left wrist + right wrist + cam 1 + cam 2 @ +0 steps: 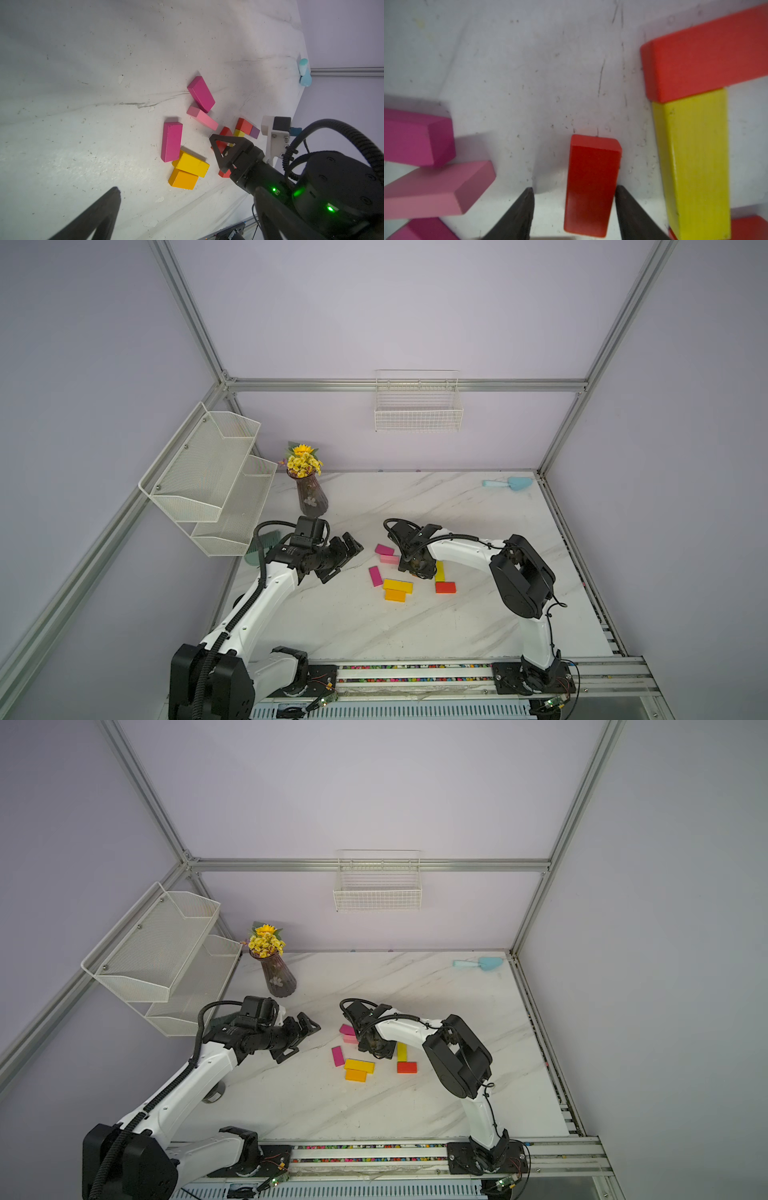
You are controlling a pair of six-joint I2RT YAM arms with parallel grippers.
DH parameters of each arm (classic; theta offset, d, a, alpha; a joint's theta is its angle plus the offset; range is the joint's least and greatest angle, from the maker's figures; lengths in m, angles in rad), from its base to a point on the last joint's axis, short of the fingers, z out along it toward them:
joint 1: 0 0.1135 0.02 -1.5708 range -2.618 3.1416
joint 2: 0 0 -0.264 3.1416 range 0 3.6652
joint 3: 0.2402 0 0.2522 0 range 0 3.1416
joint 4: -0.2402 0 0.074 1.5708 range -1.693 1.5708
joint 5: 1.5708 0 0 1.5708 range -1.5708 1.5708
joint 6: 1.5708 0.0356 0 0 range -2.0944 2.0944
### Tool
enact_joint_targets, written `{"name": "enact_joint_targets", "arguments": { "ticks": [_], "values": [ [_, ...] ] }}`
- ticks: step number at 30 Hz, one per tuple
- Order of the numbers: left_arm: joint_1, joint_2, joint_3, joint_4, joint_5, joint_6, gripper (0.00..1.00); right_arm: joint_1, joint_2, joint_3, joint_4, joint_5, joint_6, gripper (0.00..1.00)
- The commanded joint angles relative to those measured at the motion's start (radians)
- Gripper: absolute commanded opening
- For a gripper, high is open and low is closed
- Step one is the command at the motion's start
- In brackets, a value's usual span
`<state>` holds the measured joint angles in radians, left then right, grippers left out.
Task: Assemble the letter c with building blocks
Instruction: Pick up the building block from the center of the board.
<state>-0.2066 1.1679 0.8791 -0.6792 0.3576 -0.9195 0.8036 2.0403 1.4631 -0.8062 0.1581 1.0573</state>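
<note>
Red block [591,185] sits off-centre between the right claw's [574,188] parted jaws, so closing could skew it against the nearby yellow block [695,162]; left claw [343,562] gapes wide, empty.

left hand [344,563] hovers with jaws wide apart, right hand [574,188] points straight down (jaws partly spread).

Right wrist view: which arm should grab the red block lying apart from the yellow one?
Right. The right gripper straddles that red block, jaws open, one finger nearly against it. The left gripper hangs open, off to the side of the nearest magenta block.
</note>
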Motion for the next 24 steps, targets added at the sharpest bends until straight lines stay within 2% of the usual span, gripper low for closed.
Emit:
{"name": "enact_joint_targets", "arguments": {
  "ticks": [1, 4, 8, 11, 19, 24],
  "values": [
    [0.010, 0.005, 0.027, 0.032, 0.034, 0.027, 1.00, 0.008, 0.030, 0.025, -0.032, 0.012, 0.022, 0.60],
    [0.010, 0.010, 0.024, 0.046, 0.049, 0.027, 1.00, 0.008, 0.040, 0.034, -0.045, 0.017, 0.008, 0.49],
    [0.010, 0.015, 0.022, 0.064, 0.071, 0.028, 1.00, 0.008, 0.034, 0.036, -0.043, 0.015, -0.006, 0.27],
    [0.013, 0.021, 0.024, 0.074, 0.083, 0.026, 1.00, 0.007, 0.017, 0.046, -0.039, 0.007, -0.010, 0.18],
    [0.013, 0.027, 0.019, 0.105, 0.057, -0.039, 1.00, -0.006, -0.170, -0.004, -0.008, 0.035, 0.015, 0.17],
    [0.011, 0.015, -0.005, 0.172, 0.076, -0.113, 1.00, -0.084, -0.353, -0.189, 0.001, 0.052, 0.054, 0.17]
  ]
}}
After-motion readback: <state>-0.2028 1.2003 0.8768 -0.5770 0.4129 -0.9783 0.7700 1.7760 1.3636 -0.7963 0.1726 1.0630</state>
